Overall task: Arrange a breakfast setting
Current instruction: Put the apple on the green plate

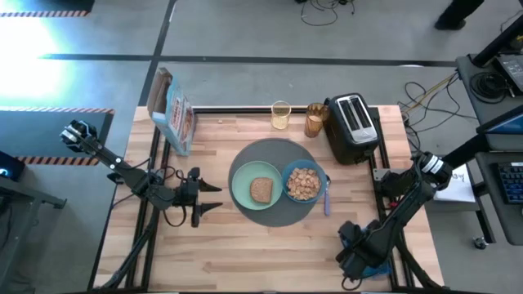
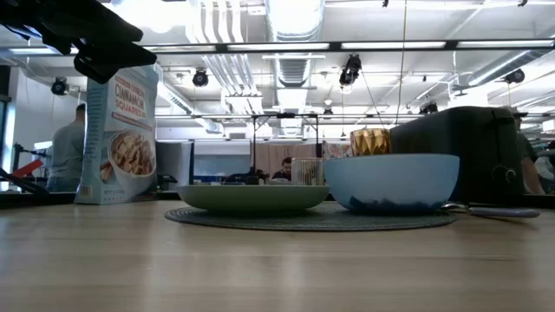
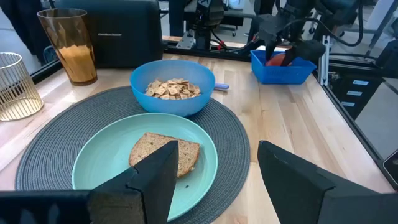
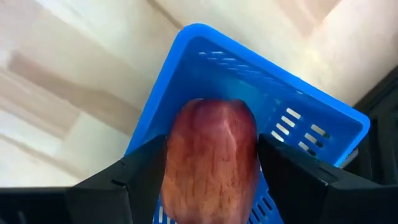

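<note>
A round dark-grey mat [image 1: 274,214] lies mid-table. On it rest a pale green plate [image 1: 245,189] with a brown toast slice [image 1: 261,189] and a blue bowl [image 1: 304,183] of cereal squares [image 3: 173,88]. An amber glass [image 1: 315,120] stands behind the mat. My left gripper [image 1: 214,200] hovers open at the mat's left edge, pointing at the plate [image 3: 106,168]. My right gripper [image 1: 357,249] points down over a blue basket [image 4: 249,81] at the near right corner, shut on the small red food piece [image 4: 211,155]. My right gripper pinches the red food piece by its two opposite sides [image 4: 177,155] between its two fingers [image 4: 140,177]. The fingers come from above, pointing down. The piece sits over the basket's inside; whether it is clear of the basket's floor I cannot tell.
A black toaster [image 1: 353,126] stands at the far right, with a clear ribbed glass [image 1: 280,115] left of the amber one. A cereal box [image 1: 173,112] stands upright at the far left. A spoon [image 1: 327,196] lies right of the bowl. Bare wood shows along the near edge.
</note>
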You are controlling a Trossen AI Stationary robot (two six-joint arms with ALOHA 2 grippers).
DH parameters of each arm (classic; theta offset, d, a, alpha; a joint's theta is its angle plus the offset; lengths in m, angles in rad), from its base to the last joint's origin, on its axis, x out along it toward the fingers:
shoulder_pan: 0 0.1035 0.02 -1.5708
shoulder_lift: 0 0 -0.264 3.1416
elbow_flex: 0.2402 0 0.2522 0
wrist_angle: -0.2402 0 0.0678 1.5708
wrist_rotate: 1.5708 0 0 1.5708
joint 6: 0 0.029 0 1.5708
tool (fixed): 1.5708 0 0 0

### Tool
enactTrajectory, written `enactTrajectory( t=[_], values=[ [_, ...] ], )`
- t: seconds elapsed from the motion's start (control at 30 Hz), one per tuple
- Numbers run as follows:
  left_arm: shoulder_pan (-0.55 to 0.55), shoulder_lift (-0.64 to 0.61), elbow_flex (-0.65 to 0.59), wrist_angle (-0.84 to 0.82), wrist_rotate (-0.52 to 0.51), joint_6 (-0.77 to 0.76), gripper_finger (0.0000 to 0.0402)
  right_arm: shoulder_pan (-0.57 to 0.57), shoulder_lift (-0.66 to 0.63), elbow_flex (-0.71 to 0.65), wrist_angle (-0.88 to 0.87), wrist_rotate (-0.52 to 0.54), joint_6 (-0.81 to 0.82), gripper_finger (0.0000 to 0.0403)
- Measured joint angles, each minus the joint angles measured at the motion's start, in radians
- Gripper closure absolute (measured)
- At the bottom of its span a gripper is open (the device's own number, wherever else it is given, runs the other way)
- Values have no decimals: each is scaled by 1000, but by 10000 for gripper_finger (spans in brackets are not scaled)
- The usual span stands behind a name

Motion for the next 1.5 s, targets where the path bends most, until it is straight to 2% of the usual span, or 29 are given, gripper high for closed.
enactTrajectory(
  t=[0.23, 0.5, 0.63, 0.87, 1.13, 1.4, 1.5],
  values=[
    [0, 0, 0, 3, 0, 0, 196, 0, 0, 7, 7, -126, -34, 159],
    [0, 0, 0, 7, 0, 0, 196, 0, -7, 69, 28, -116, -82, 159],
    [0, 0, 0, 8, 0, 0, 196, 1, -6, 70, 98, -117, -121, 158],
    [0, 0, 0, 8, 0, 0, 196, 1, 13, 50, 82, -118, -121, 158],
    [0, 0, 0, 22, 0, 0, 196, -2, 6, 58, 77, -121, -248, 158],
    [0, 0, 0, 29, 0, 0, 196, -2, -20, 79, 74, -118, -276, 158],
    [0, 0, 0, 29, 0, 0, 196, 13, -39, 87, 68, -125, -372, 158]
  ],
)
